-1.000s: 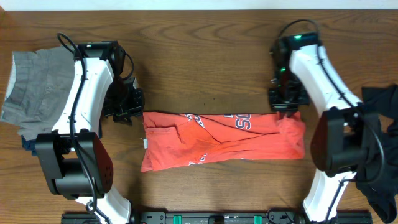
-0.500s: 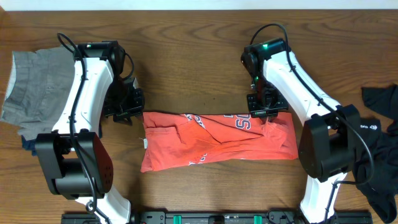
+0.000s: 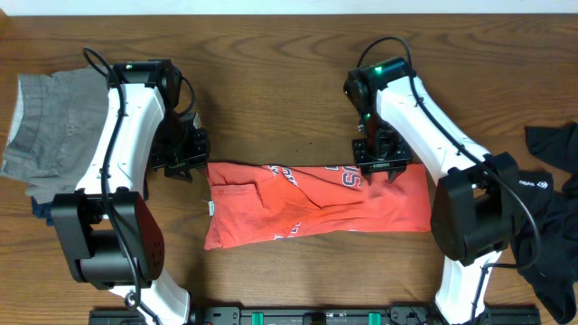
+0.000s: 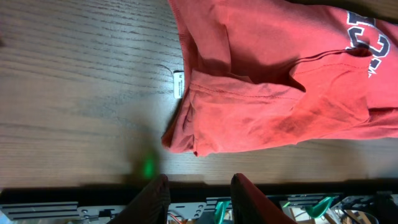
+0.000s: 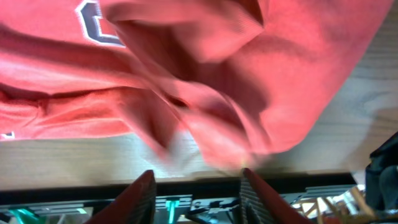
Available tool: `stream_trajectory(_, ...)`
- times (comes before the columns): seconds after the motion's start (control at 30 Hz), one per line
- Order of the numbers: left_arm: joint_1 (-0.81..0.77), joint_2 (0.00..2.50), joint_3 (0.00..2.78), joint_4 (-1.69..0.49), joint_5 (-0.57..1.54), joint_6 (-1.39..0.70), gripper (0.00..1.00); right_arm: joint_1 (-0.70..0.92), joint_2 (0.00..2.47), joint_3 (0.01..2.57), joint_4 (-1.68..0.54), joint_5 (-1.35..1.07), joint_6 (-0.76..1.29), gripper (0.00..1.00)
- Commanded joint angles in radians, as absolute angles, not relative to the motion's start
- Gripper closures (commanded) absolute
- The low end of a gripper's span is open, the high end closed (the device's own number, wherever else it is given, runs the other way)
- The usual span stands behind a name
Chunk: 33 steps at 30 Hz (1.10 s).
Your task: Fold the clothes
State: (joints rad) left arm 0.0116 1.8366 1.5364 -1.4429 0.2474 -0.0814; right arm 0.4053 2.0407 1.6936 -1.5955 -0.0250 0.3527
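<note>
Coral shirt [image 3: 316,203] lies in a long band on the counter [image 3: 271,72], my left fingers [image 4: 152,199] and right fingers [image 5: 255,196] both parted and empty, so I'd flatten its rumpled end before regripping.

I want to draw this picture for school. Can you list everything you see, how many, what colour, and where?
T-shirt: one, coral-red with white-and-dark print, lying folded into a long strip in the middle of the table.
Grey garment: one, grey, at the left edge.
Black garment: one, black with a small white logo, at the right edge.
Table: one, brown wood, under everything.
Left gripper: one, black, open, beside the T-shirt's left end.
Right gripper: one, black, open, over the T-shirt's upper edge near its right end.
</note>
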Motion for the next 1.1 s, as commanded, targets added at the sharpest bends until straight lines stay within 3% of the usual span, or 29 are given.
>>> stream_trajectory(0.0, 0.017, 1.829, 1.535, -1.449, 0.242, -0.09, 0.66, 0.424, 2.005, 1.705, -1.594, -0.067, 0.291, 0.57)
stream_trajectory(0.1, 0.017, 1.829, 1.535, -1.449, 0.242, -0.09, 0.65, 0.424, 2.005, 1.705, -1.592, -0.091, 0.223, 0.67)
stream_trajectory(0.17, 0.017, 1.829, 1.535, -1.45, 0.242, -0.09, 0.65, 0.416, 2.005, 1.705, -1.593, -0.059, 0.242, 0.7)
stream_trajectory(0.33, 0.017, 1.829, 1.535, -1.453, 0.242, -0.09, 0.65, 0.371, 2.005, 1.705, -1.647, 0.15, 0.442, 0.67)
stream_trajectory(0.5, 0.017, 1.829, 1.535, -1.452, 0.242, -0.09, 0.66, 0.36, 2.005, 1.691, -1.654, 0.061, 0.29, 0.5)
stream_trajectory(0.93, 0.017, 1.829, 1.535, -1.452, 0.242, -0.087, 0.65, 0.368, 2.005, 1.415, -1.465, -0.001, 0.244, 0.49)
stream_trajectory(1.0, 0.017, 1.829, 1.535, -1.452, 0.242, -0.087, 0.66, 0.368, 2.005, 1.391, -1.449, -0.06, 0.198, 0.51)
stream_trajectory(1.07, 0.017, 1.829, 1.535, -1.452, 0.242, -0.087, 0.66, 0.368, 2.005, 1.382, -1.435, -0.147, 0.13, 0.62)
